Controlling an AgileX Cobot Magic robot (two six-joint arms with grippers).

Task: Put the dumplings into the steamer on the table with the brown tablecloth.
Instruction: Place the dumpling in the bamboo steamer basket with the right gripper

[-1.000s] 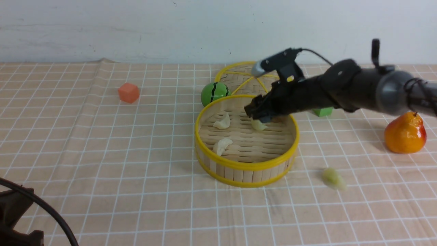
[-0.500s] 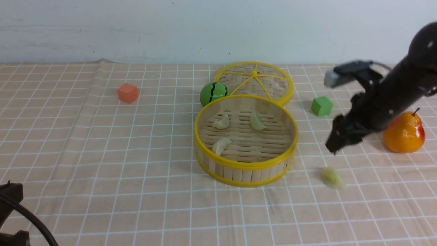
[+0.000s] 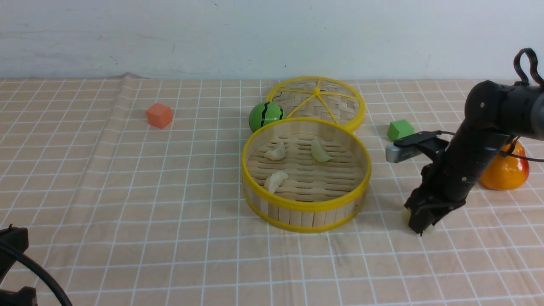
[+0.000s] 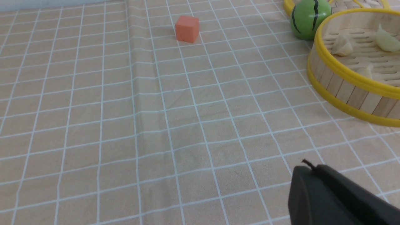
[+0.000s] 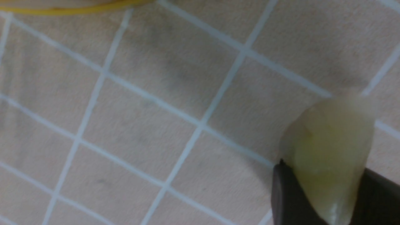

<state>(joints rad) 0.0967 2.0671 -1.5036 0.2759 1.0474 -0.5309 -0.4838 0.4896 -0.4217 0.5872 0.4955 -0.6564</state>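
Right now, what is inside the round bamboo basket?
The steamer holds three dumplings: two cream-white, one pale green. Its near wall hides the floor strip just behind it.

My right arm (image 3: 488, 123) reaches in on the steamer's (image 3: 306, 206) right side. The elbow is raised and the forearm slopes steeply down, with the wrist camera (image 3: 399, 153) jutting out toward the steamer. The right gripper (image 3: 420, 223) points downward, near the steamer's front-right wall and clear of it. In the right wrist view I see its two dark fingers (image 5: 286, 197) pressed against either side of a pale green dumpling (image 5: 328, 140). My left arm (image 3: 15, 244) sits low, well off the steamer's front-left. The left gripper (image 4: 328, 197) has its jaws together and holds nothing.
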